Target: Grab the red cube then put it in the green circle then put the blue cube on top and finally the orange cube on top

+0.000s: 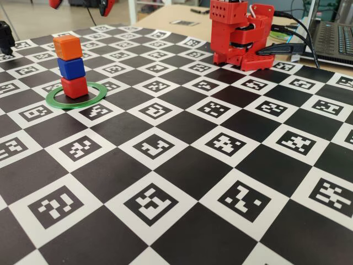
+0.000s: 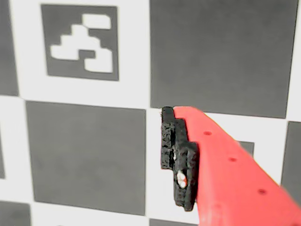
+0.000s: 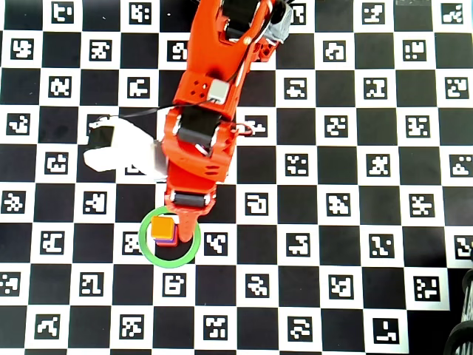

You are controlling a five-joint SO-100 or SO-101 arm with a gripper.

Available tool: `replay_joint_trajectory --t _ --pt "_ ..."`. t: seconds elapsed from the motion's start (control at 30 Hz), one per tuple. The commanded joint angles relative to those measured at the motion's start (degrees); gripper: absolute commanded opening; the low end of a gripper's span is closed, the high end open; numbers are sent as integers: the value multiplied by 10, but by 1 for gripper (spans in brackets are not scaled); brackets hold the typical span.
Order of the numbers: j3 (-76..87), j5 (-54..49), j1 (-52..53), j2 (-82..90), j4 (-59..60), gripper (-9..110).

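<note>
In the fixed view the red cube (image 1: 74, 87) stands inside the green circle (image 1: 76, 95). The blue cube (image 1: 71, 68) sits on it and the orange cube (image 1: 68, 47) is on top. From overhead only the orange cube (image 3: 162, 227) and slivers of blue and red show inside the green circle (image 3: 169, 237). My gripper (image 1: 80, 4) hangs above the stack, open and holding nothing, with only its two red tips showing at the top edge. The wrist view shows one red finger with a black pad (image 2: 178, 160) over bare checkerboard and no cubes.
The red arm base (image 1: 242, 33) stands at the back of the checkerboard mat (image 1: 182, 165). A laptop (image 1: 331, 38) and cables lie at the far right, off the mat. A black object (image 1: 5, 36) sits at the left edge. From overhead, the arm (image 3: 207, 111) reaches down from the top.
</note>
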Motion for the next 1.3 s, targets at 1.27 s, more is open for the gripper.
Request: replay_joint_trajectory --t 1.27 --pt "866 -472 -101 744 -302 -6"
